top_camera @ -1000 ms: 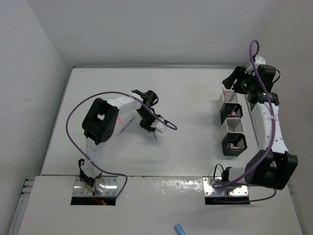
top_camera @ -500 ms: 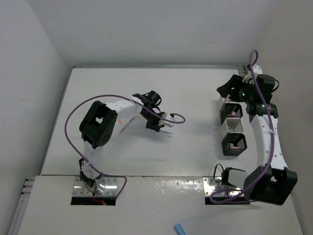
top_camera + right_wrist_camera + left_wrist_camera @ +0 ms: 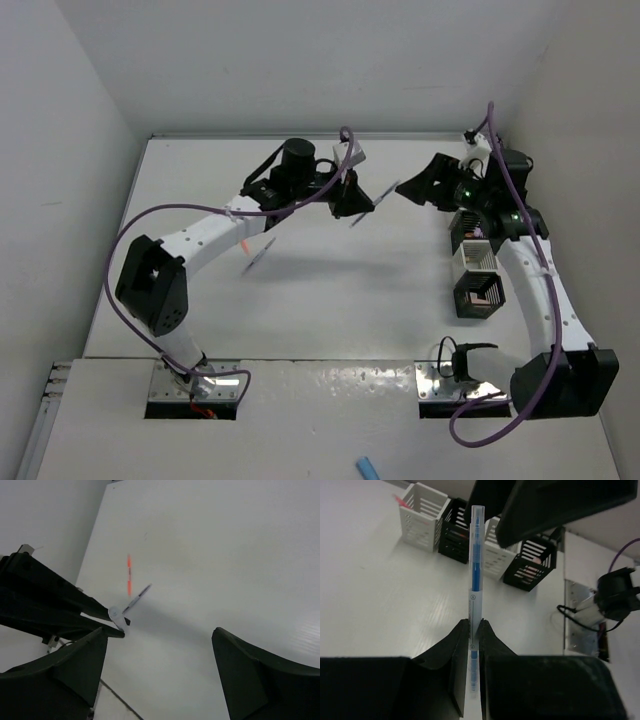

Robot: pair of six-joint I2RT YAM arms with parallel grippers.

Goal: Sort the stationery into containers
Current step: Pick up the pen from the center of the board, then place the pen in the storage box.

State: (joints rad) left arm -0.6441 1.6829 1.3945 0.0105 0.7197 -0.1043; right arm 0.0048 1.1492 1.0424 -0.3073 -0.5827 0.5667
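Observation:
My left gripper point(image 3: 474, 630) is shut on a blue pen point(image 3: 475, 565) and holds it in the air, tip towards the containers. In the top view this gripper point(image 3: 358, 203) is at the middle back of the table, with the pen point(image 3: 388, 190) sticking out to the right. My right gripper point(image 3: 412, 185) is open and empty, facing the pen's tip, a little apart from it. In the right wrist view the pen's end point(image 3: 117, 615) shows beside the left finger point(image 3: 55, 670). Four mesh boxes stand in a row: white point(image 3: 420, 512), black point(image 3: 454, 535), white point(image 3: 495, 550), black point(image 3: 530, 567).
An orange pen point(image 3: 129, 572) and a purple pen point(image 3: 139, 596) lie on the table at the left middle, also seen in the top view point(image 3: 257, 258). The black box point(image 3: 480, 293) holds a pinkish item. A small blue object point(image 3: 367, 467) lies off the table at the front.
My left arm has lifted the blue pen and swung it back and right towards the boxes. My right gripper has moved left from above the boxes to face it.

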